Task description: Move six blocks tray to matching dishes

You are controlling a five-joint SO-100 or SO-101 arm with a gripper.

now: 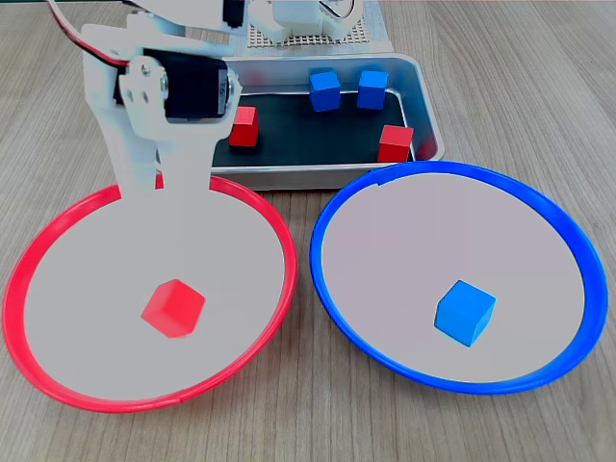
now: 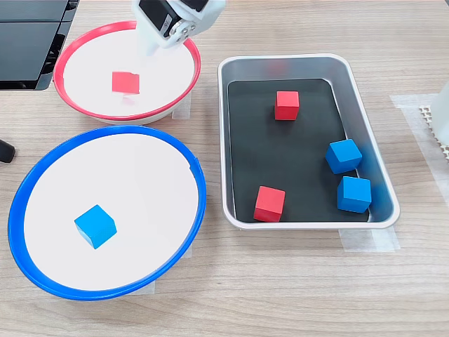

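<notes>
Blocks: two red, two blue remain in silver tray (image 2: 365,217) on wooden table (image 2: 280,281). One red block (image 2: 125,82) lies mid red-rimmed dish (image 2: 66,105); one blue block (image 2: 95,226) sits in blue-rimmed dish (image 2: 28,274), near its middle. White arm (image 1: 159,125) hangs over red dish's tray-side rim; gripper jaws are partly open.

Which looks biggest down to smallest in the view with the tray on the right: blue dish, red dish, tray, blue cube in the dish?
1. Blue dish, nearest the camera, which may flatter it.
2. Tray.
3. Red dish, partly covered by the arm.
4. Blue cube.
</notes>
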